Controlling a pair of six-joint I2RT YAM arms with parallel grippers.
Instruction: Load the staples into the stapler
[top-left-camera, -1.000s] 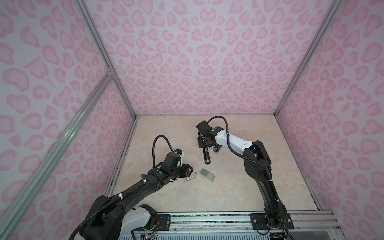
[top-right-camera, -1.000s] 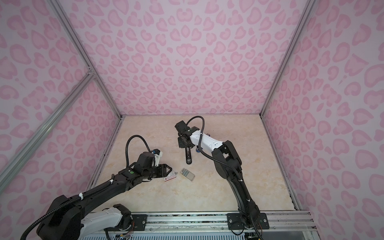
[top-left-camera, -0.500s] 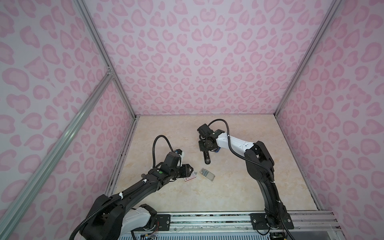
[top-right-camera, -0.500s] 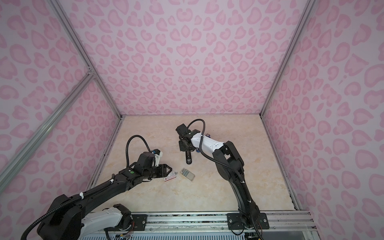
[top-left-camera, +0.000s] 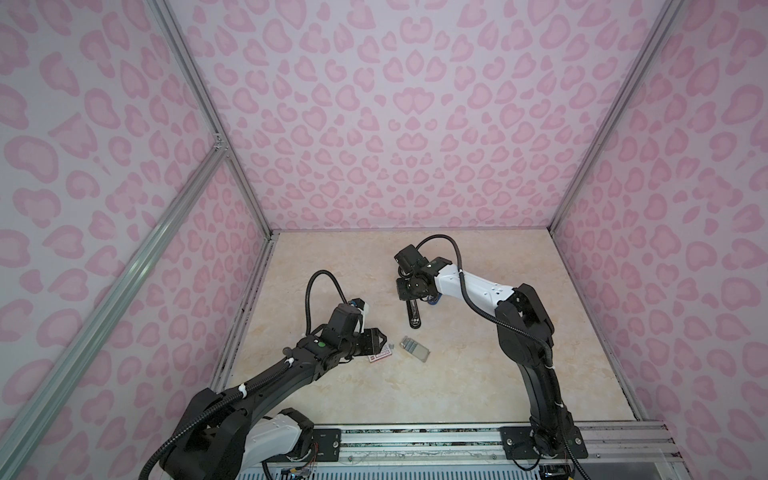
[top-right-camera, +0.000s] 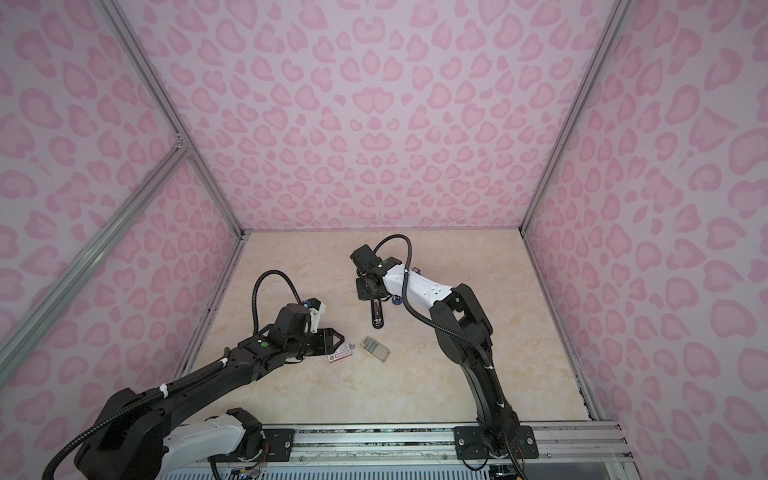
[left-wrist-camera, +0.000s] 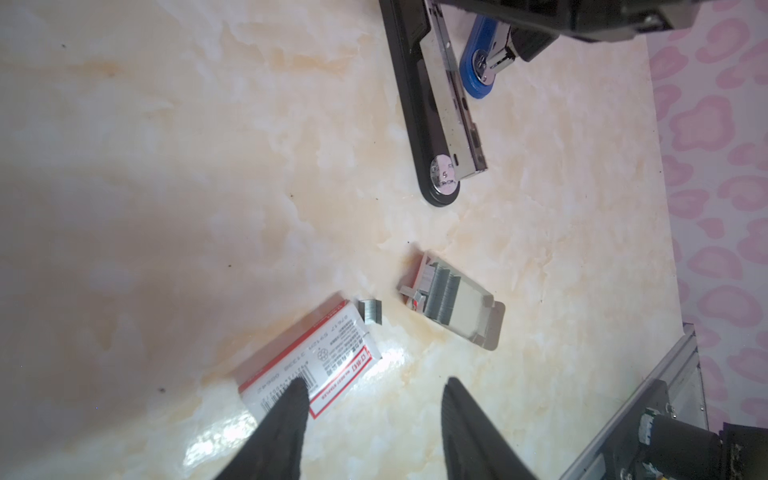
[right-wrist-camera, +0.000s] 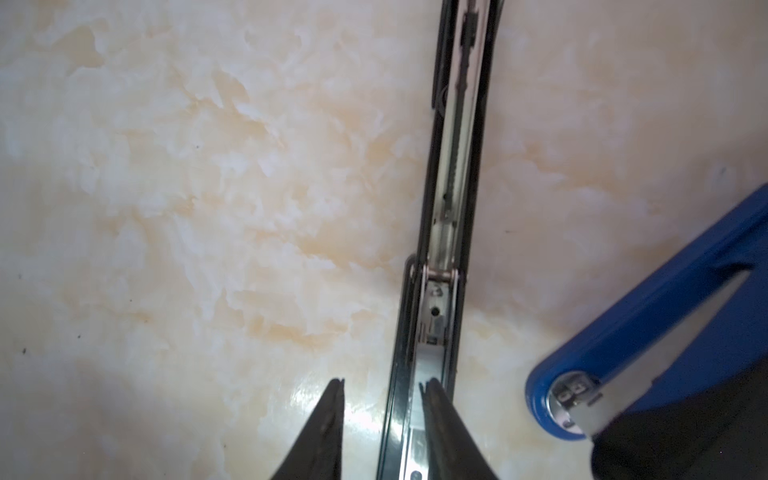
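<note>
The stapler (top-left-camera: 412, 318) (top-right-camera: 376, 316) lies opened out on the marble floor: a black base with a bare metal magazine (left-wrist-camera: 451, 104) (right-wrist-camera: 451, 199), with a separate blue stapler beside it. My right gripper (right-wrist-camera: 383, 382) (top-left-camera: 410, 297) stands over its hinge end, jaws narrowly open. One finger is over the magazine and the other clear of the base's side. The staples (left-wrist-camera: 442, 291) (top-left-camera: 411, 345) sit in an open grey tray, with a small loose block (left-wrist-camera: 370, 311) beside it. My left gripper (left-wrist-camera: 374, 386) (top-left-camera: 380, 338) is open and empty, one finger above the white box sleeve (left-wrist-camera: 316, 353) (top-right-camera: 341, 354).
Pink patterned walls close in the floor on three sides. A metal rail (top-left-camera: 415, 440) carrying both arm bases runs along the near edge. The grey tray's flap (left-wrist-camera: 490, 328) sticks out toward that rail.
My right wrist has shifted slightly over the stapler's hinge end. The left arm, sleeve, tray and stapler have stayed where they were.
</note>
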